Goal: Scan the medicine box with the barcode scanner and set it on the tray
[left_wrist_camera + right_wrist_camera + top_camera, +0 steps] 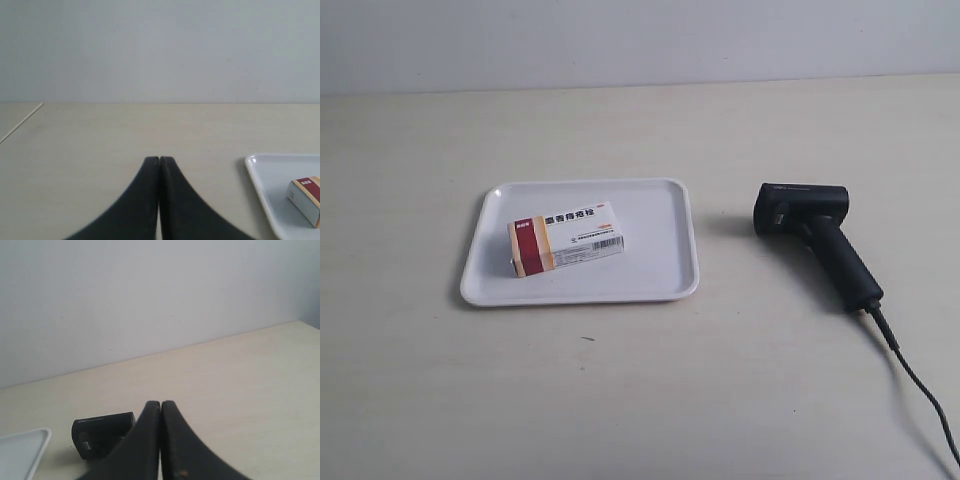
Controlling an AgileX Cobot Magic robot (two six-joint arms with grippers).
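Both grippers reach us only through their wrist views. Our left gripper [159,161] has its two black fingers pressed together at the tips, clenched on nothing, high above bare tabletop, with the tray well off to the right. Our right gripper [160,405] is likewise clenched and empty, its dark fingers meeting at the tips, with the scanner's head beyond them. Neither arm appears in the exterior view.

We count one pale beige table [640,400], one tray, one scanner and one box. On the table lies the flat white rectangular plastic tray [665,275] with rounded corners and a low raised rim. To its right in the exterior view, well apart from it, the black pistol-shaped barcode scanner [815,235] lies on its side, its thin dark cable [915,385] trailing away from the handle. Inside the tray, toward its left half, the small white medicine box [566,237] with a dark red and tan band lies flat, slightly angled.
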